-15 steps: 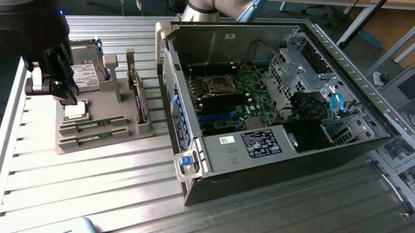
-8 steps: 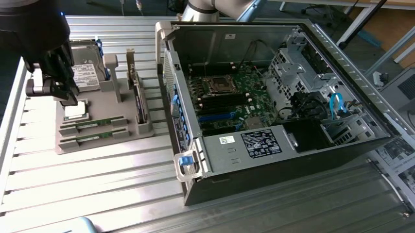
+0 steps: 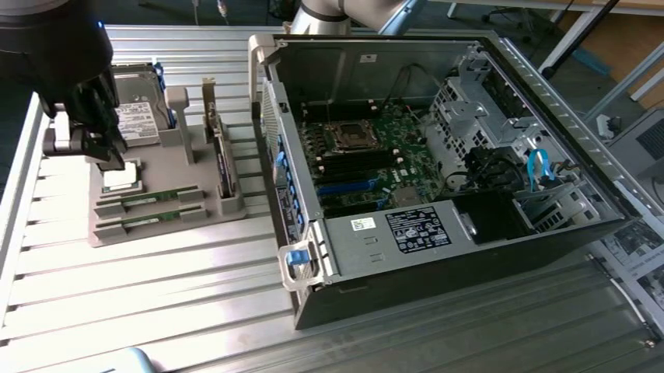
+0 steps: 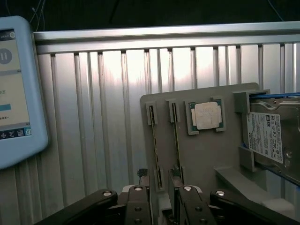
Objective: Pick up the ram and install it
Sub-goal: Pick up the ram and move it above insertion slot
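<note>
I see my pincer (image 4: 161, 206) open and empty, close over the two ram sticks (image 4: 154, 140) slotted in the grey tray (image 4: 206, 159).

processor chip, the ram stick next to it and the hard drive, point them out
processor chip (image 4: 206, 116): wrist view, middle of its silver lid
ram stick (image 4: 176, 136): wrist view, thin edge facing the camera, in the slot nearest the chip
hard drive (image 4: 265, 136): wrist view, on its white label

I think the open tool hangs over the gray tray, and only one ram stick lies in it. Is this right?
Not quite. The tray holds two ram sticks, side by side; the wrist view shows it. The open tool does hang over the tray.
</note>
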Controlling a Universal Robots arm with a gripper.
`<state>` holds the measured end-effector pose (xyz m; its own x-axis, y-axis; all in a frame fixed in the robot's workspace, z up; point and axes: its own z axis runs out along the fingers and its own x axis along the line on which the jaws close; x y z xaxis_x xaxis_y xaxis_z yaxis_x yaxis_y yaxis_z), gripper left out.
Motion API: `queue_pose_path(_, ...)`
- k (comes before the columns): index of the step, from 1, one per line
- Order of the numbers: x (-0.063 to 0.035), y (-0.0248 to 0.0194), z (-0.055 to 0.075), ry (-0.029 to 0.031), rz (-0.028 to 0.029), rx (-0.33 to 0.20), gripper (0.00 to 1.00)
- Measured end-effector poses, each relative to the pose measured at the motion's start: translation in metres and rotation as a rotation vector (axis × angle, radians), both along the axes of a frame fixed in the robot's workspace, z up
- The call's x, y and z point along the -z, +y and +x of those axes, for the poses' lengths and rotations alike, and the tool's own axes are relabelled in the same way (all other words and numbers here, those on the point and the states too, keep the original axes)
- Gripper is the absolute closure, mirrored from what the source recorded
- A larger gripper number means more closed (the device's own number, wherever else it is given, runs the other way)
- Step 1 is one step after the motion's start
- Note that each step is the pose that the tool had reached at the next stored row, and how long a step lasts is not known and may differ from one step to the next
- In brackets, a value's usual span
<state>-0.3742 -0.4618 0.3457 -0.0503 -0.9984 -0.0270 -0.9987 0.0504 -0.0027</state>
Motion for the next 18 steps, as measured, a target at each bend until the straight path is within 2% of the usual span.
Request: queue_pose_path(18, 0.0040, 0.0000, 0.0000, 0.0000, 0.0000, -0.003, 0.70)
